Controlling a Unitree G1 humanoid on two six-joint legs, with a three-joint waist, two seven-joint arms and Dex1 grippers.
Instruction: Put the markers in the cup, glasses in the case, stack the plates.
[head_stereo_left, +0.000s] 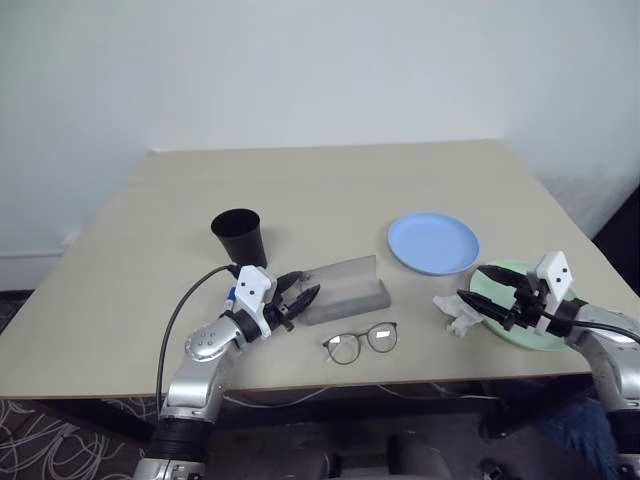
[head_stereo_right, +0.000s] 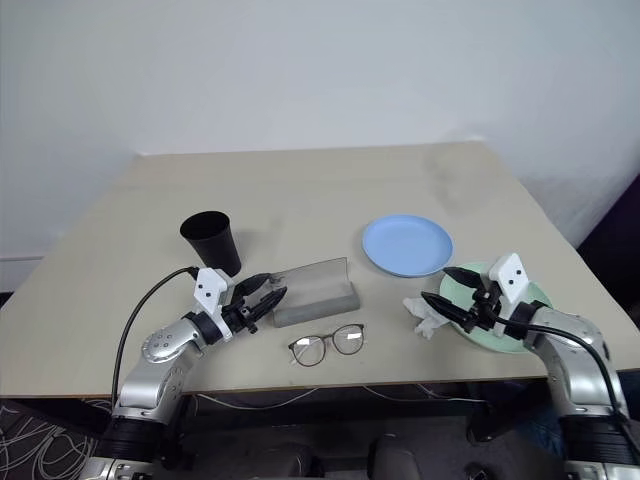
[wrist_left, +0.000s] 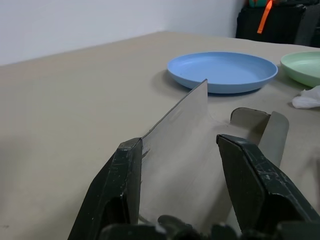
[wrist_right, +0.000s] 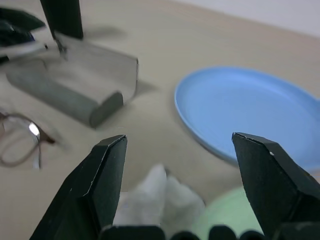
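Note:
The grey case (head_stereo_left: 345, 291) lies open near the table's front, its lid raised. My left gripper (head_stereo_left: 300, 290) is open at the case's left end, and the lid's edge (wrist_left: 175, 125) stands between its fingers. The glasses (head_stereo_left: 362, 341) lie just in front of the case. The black cup (head_stereo_left: 238, 235) stands behind my left hand. The blue plate (head_stereo_left: 433, 243) rests right of the case, with the green plate (head_stereo_left: 525, 318) nearer the right edge. My right gripper (head_stereo_left: 480, 290) is open above the green plate's left rim. A marker's blue end shows beside my left gripper.
A crumpled white tissue (head_stereo_left: 455, 314) lies by the green plate's left rim, under my right gripper's fingertips. The beige table (head_stereo_left: 330, 180) stands against a white wall. Its front edge runs close to the glasses.

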